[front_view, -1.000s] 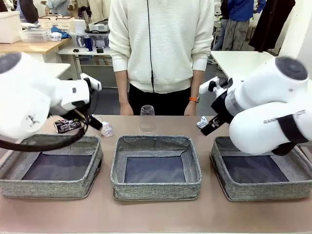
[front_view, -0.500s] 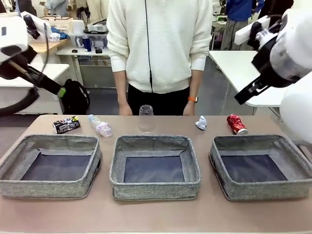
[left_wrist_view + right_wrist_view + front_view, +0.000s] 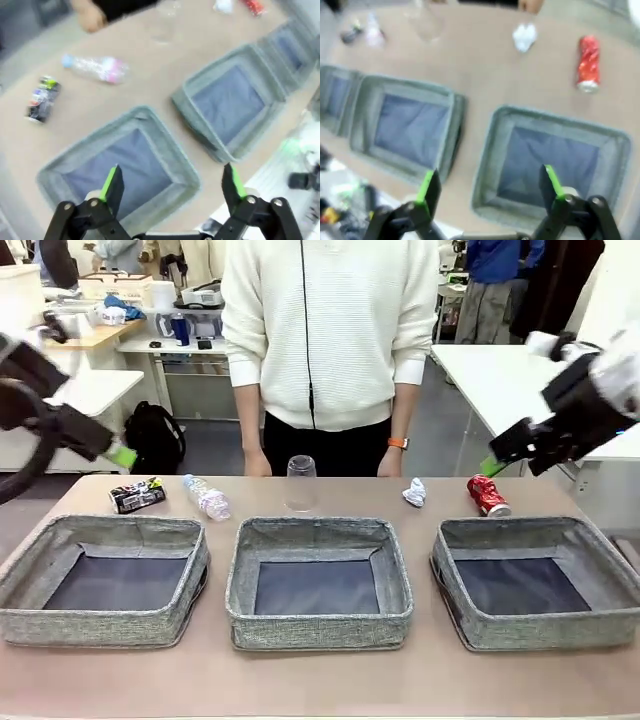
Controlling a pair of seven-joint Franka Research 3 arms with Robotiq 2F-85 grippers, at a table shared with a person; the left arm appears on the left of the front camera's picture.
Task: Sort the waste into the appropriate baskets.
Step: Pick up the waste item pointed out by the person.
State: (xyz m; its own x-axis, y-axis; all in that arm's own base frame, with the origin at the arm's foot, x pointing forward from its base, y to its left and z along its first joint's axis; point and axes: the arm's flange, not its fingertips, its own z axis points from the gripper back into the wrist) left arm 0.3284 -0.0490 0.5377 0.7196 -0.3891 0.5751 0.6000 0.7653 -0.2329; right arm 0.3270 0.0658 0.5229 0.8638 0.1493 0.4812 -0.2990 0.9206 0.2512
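Above the counter I am pulling both arms up and outward, left fingers and right fingers spread and empty, unveiling the waste lying unsorted at twelve o'clock of the baskets.

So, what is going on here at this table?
Nothing is sorted yet. No piece is in the baskets; the waste lies in a row behind them: crushed black can, bottle, plastic cup, paper ball, crushed red can. The left gripper and the right gripper hang above the table, fingers open, holding nothing. A person stands at the far side, touching none of it.
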